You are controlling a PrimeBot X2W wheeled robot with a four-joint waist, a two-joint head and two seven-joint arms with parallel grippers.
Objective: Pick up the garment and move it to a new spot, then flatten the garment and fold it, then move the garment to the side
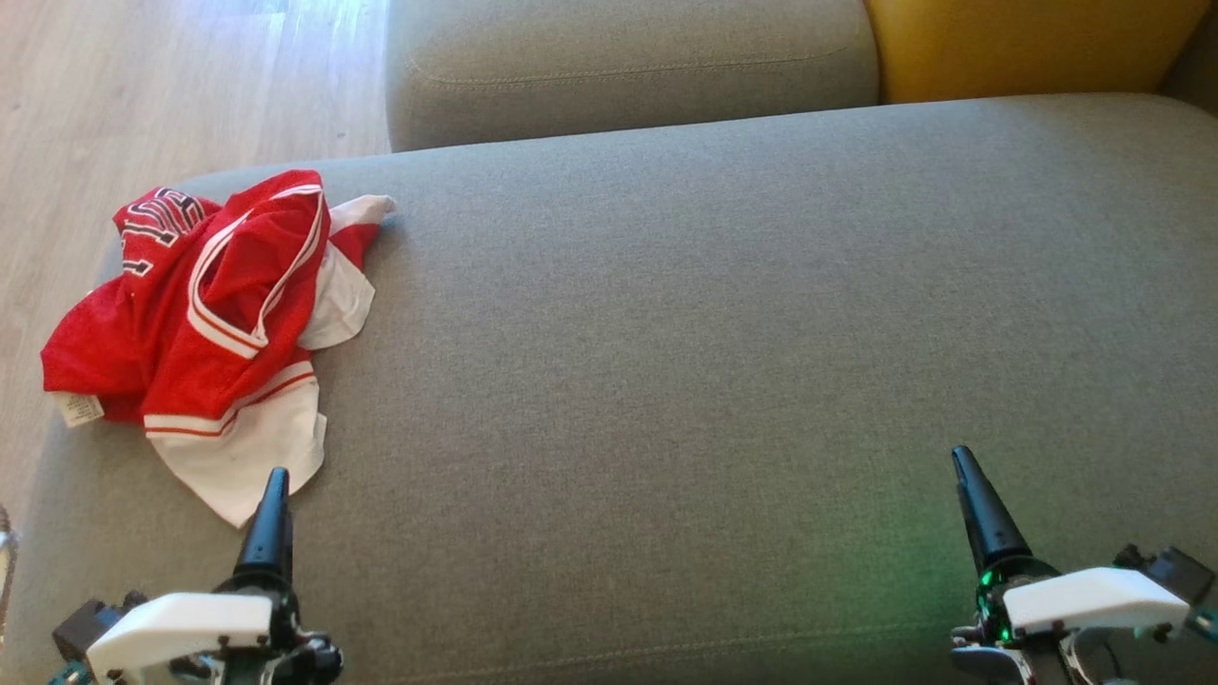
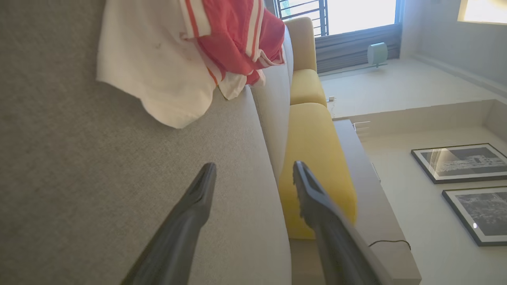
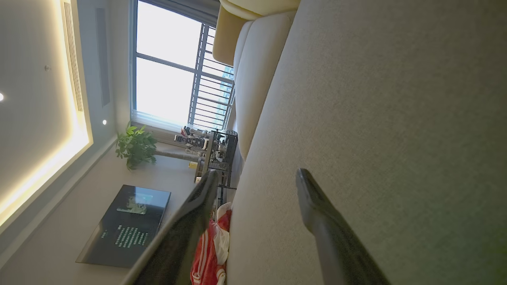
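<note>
Loosely heaped, the garment (image 1: 219, 314) lies at the left end of the grey sofa seat (image 1: 714, 362), its long axis running from the seat's far edge toward the robot, with a white hem corner pointing at the left gripper (image 2: 254, 166). That gripper, fingers spread and empty, sits just short of the hem; the right gripper (image 3: 257, 174), likewise spread, is well apart. Crumpled red cloth, white-striped trim, white panels; the seat is coarse woven fabric
</note>
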